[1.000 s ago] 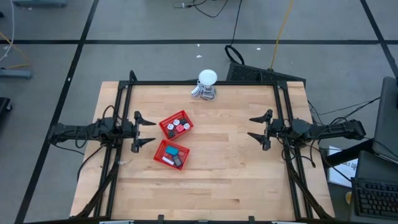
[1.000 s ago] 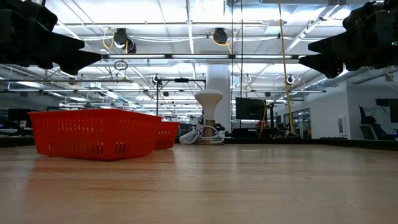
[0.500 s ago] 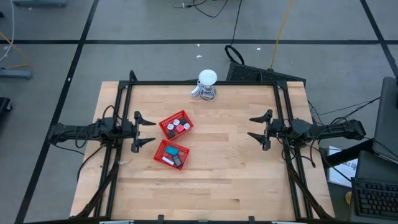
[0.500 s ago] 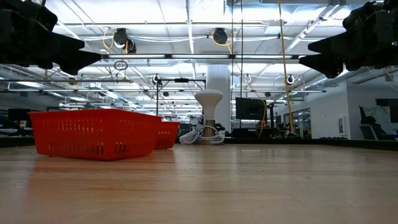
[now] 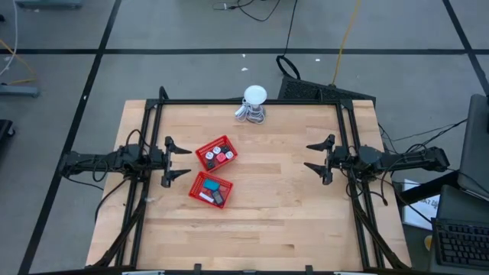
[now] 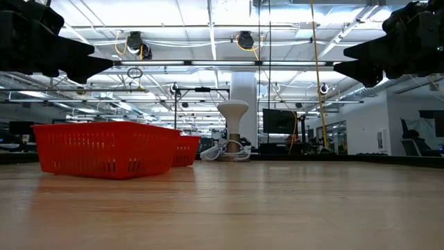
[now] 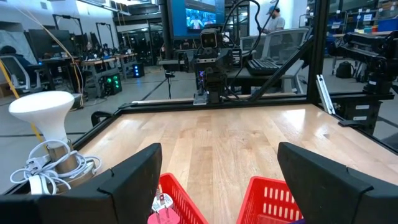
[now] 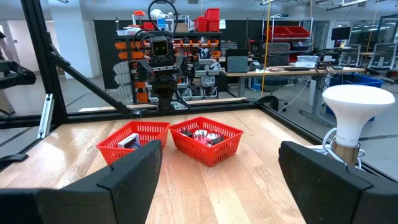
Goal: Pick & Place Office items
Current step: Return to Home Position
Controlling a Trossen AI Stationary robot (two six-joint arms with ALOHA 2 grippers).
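Red mesh is walling in all of the office items [image 5: 219,155], which are lying inside two baskets a little left of the middle of the wooden counter [image 5: 275,221]. The far basket [image 5: 202,159] is holding pink-red, white and black pieces. The near basket [image 5: 195,184], just beside it, is holding a light blue piece [image 5: 215,184] along with a white one and a dark one. From above, no loose piece is showing on the bare wood.

Over the counter's left edge the left hand [image 5: 183,161] is hovering, just left of the two baskets. Its fingers are standing wide apart and gripping nothing. Across from it the right hand [image 5: 307,156] is hanging over the right side, well apart from the baskets, its fingers likewise spread and empty. In the low view, both hands are hanging well above the counter top.

At the far edge, near the middle, a white gadget [image 5: 254,103] with a round head is standing upright on its coiled cable.
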